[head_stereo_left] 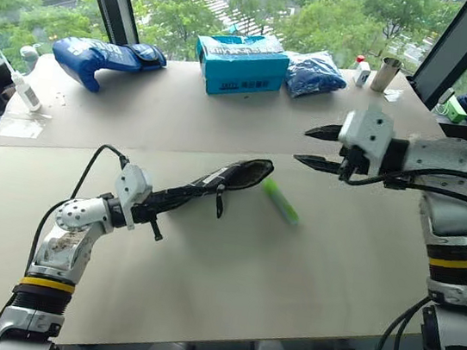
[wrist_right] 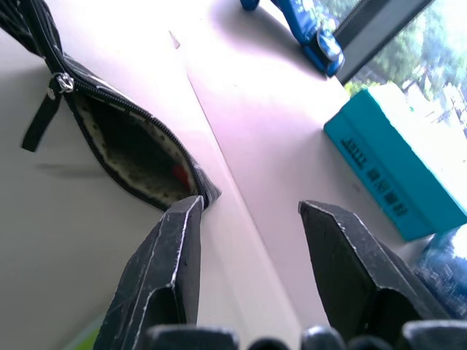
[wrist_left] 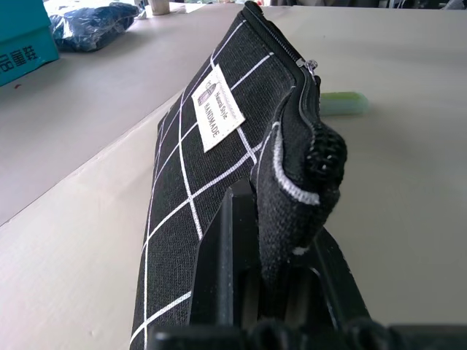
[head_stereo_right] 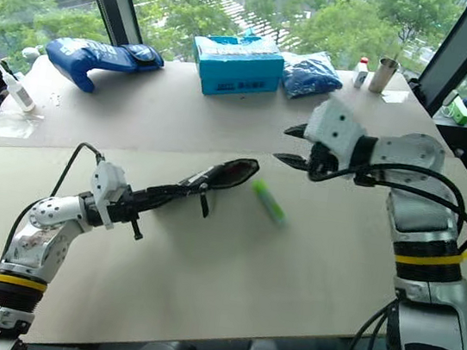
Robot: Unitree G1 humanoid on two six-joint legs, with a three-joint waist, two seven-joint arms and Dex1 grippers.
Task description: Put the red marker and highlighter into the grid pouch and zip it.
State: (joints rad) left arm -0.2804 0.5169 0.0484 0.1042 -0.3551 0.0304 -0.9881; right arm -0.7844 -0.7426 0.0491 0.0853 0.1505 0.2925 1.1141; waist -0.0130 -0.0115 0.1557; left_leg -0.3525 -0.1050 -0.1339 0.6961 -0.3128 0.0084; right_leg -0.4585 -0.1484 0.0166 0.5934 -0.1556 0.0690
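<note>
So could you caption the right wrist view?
Open right gripper above the unzipped grid pouch, something red inside.

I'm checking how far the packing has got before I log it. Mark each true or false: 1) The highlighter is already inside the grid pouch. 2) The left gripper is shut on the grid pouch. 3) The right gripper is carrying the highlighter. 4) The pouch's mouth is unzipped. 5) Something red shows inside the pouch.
1) False. The highlighter lies on the table beside the open end of the grid pouch.
2) True. The left gripper clamps one end of the pouch.
3) False. The right gripper hangs above the table, open and empty.
4) True. The right wrist view shows the mouth gaping.
5) True. A red patch shows inside, probably the red marker.
</note>
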